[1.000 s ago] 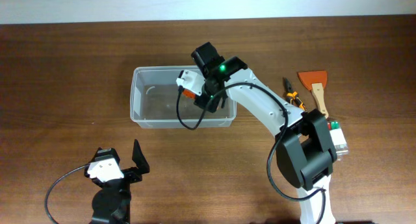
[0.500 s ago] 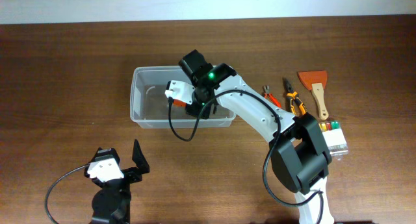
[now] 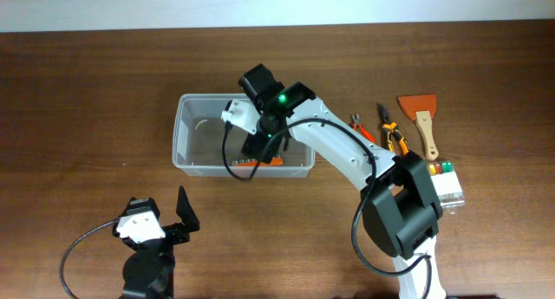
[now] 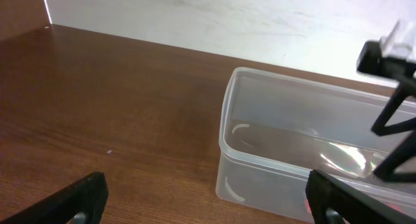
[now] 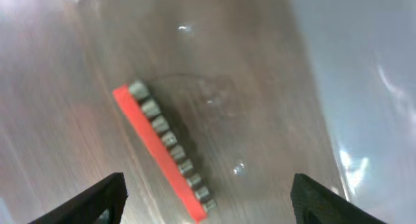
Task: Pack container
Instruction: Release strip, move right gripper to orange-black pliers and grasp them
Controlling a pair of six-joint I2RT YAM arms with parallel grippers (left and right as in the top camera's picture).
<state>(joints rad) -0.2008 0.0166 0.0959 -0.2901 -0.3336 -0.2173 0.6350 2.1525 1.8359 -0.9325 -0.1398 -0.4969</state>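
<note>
The right gripper (image 5: 209,204) is seen with its fingers spread wide and nothing between them. The red bit holder (image 5: 166,156), carried half a second ago, has been let go and now lies flat on the floor of the container (image 3: 179,130), close to the wall on the robot's side. One item may thus be judged packed. Since the gripper is held low inside the tub, a straight lift is called for to clear the rim. The left gripper (image 3: 165,214), likewise parted and empty, is parked well apart. Pliers (image 3: 393,133) and a scraper (image 3: 422,119) are left waiting on the table (image 3: 87,74) to the right.
</note>
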